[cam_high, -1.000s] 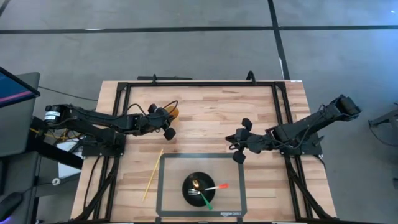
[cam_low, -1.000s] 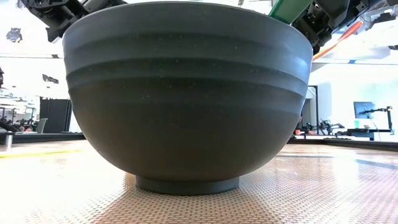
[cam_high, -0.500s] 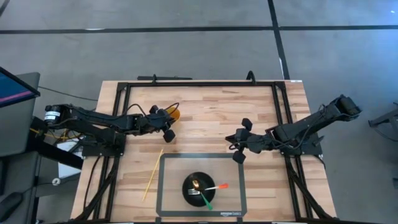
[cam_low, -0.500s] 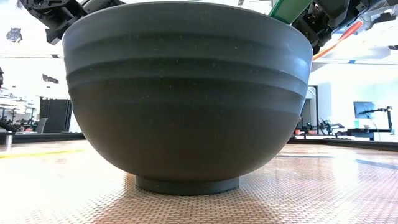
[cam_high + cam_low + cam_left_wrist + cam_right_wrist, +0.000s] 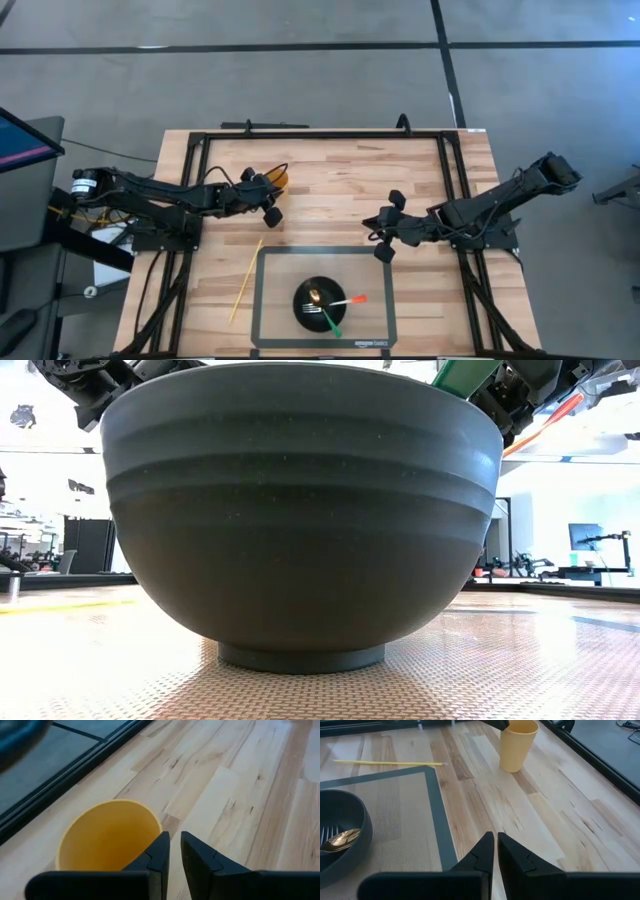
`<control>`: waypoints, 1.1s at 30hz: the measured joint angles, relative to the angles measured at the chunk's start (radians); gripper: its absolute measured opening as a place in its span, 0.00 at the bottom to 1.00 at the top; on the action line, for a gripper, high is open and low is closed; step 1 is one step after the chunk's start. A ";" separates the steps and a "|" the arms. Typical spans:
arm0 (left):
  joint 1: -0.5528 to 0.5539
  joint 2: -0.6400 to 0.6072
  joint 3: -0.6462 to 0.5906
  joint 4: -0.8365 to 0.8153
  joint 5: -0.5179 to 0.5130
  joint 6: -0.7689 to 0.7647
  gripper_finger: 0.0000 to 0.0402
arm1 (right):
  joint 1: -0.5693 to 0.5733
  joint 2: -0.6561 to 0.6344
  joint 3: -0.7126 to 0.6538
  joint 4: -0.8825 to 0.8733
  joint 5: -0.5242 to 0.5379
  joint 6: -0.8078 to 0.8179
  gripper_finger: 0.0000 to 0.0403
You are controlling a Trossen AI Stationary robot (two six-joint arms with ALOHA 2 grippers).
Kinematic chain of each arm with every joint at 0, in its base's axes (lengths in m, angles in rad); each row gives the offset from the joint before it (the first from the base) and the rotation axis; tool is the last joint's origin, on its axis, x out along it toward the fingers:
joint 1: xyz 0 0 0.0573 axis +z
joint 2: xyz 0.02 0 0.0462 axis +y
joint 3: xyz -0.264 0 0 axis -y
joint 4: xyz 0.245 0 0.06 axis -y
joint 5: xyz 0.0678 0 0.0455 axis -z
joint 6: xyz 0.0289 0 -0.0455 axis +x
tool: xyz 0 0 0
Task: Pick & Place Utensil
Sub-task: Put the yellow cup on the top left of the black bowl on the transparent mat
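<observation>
Far left on your wooden slatted worktop [image 5: 330, 190], the left gripper [image 5: 268, 197] hangs right over the yellow plastic cup [image 5: 107, 837], exactly where it was a second ago: nothing has shifted in that time. From its wrist view the jaws stand almost together, a thin gap between them, one finger [image 5: 159, 854] seeming to sit over the cup's rim. It looks like that gap is empty, with no grip on the cup.

Moving right, a thin yellow chopstick [image 5: 246, 279] lies loose on the wood just beside the grey mesh placemat [image 5: 275, 300]. That's the one utensil not yet placed, by the look of it.

On the mat, the dark grey round bowl [image 5: 321, 303] already holds an orange-handled silver fork [image 5: 313, 311] and a green-handled gold spoon leaning out over the rim.

Further right, the right gripper [image 5: 385, 232] hovers above bare wood near the mat's far corner, jaws nearly together, carrying nothing.

Both arms holding still means no progress this second. Expect your next call to be the chopstick or that cup.
</observation>
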 joint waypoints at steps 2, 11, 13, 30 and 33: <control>0.000 0.000 0.000 0.000 0.000 0.000 0.12 | 0.000 0.000 0.000 0.000 0.000 0.000 0.04; 0.000 0.000 -0.049 0.003 -0.005 -0.012 0.12 | 0.000 0.000 0.000 0.000 0.000 0.000 0.04; 0.000 0.000 -0.050 0.007 -0.006 -0.012 0.12 | 0.000 0.000 0.000 0.002 0.000 0.000 0.04; 0.000 0.000 -0.050 0.019 -0.006 0.025 0.01 | 0.000 0.000 0.000 0.028 0.000 0.000 0.04; 0.000 0.000 -0.050 0.020 -0.006 0.042 0.01 | 0.000 0.000 0.000 0.027 0.000 0.000 0.04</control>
